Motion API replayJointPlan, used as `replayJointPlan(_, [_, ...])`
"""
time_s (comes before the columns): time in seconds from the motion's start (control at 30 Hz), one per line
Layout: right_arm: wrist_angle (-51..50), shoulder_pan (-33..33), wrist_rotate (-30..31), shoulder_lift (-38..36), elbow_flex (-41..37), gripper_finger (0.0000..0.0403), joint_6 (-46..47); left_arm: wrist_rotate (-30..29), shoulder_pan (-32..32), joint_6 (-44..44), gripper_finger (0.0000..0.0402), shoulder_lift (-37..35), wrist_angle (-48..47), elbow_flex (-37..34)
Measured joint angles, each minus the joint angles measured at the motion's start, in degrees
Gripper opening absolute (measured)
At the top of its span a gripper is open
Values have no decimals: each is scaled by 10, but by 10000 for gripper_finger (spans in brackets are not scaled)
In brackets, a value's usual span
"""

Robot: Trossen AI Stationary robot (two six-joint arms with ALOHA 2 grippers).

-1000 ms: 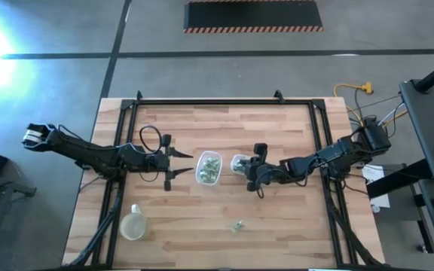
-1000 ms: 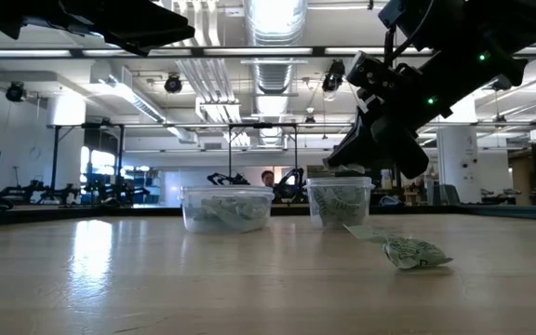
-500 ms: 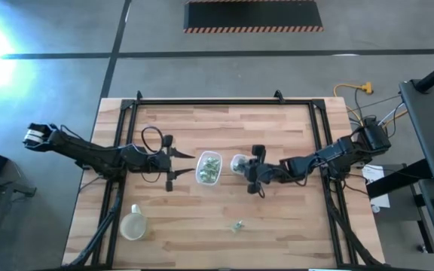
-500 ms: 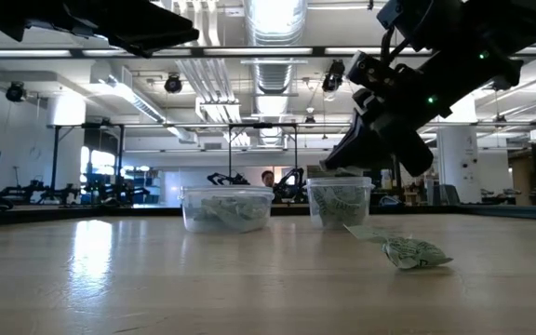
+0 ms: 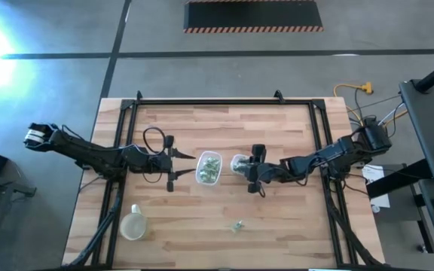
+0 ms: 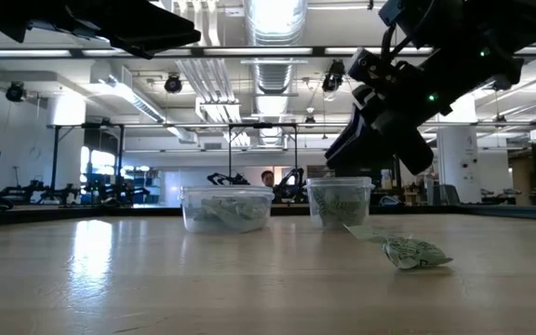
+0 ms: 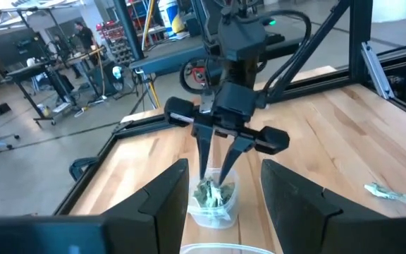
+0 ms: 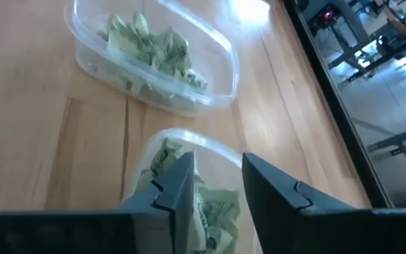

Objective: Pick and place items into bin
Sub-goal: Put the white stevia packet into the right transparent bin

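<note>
Nearest the table's front edge, a round whitish mug with a handle stands at the left, and a loose crinkly pale-green wrapped piece (image 5: pixel 237 225) lies alone on the butcher-block table (image 5: pixel 277 218), well apart from both containers; the low view shows it (image 6: pixel 415 253) flat on the wood.

Farther in, at mid-table, two clear plastic containers sit side by side. The larger tub (image 5: pixel 208 168) holds a heap of green and white wrapped pieces. Just beside it, the smaller round container (image 5: pixel 239 164) is also filled with wrapped pieces (image 8: pixel 213 204).

Directly over this smaller container hangs the right gripper (image 5: pixel 252 170), its fingers (image 8: pixel 178 190) parted a narrow way above the rim, with nothing between them. From the left wrist view its tips reach down to the container's mouth.

On the tub's other side, the left gripper (image 5: pixel 178 166) hovers just beside it, fingers (image 7: pixel 164 201) spread wide and empty.

Beyond the table lies grey floor with a hazard-striped mat (image 5: pixel 253 16).
</note>
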Motion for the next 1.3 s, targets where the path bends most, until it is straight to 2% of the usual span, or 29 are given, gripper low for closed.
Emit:
replayJointPlan(0.23, [0,27,-6,-20,10,113,-10,0,0,0,162,0,0,0])
replayJointPlan(0.3, [1,38,-36,-24,10,110,-4,0,0,0,162,0,0,0])
replayJointPlan(0.37, [0,47,-105,-25,10,107,4,0,0,0,162,0,0,0])
replayJointPlan(0.5, [10,54,-282,-21,10,100,17,0,0,0,162,0,0,0])
replayJointPlan(0.57, [28,57,-341,-14,10,96,30,0,0,0,162,0,0,0])
replayJointPlan(0.63, [48,61,-372,-7,10,93,36,0,0,0,162,0,0,0])
replayJointPlan(0.97, [92,81,-384,61,28,81,42,0,0,0,162,0,0,0])
replayJointPlan(1.3, [92,88,-465,155,96,89,69,0,0,-1,162,0,-2,0])
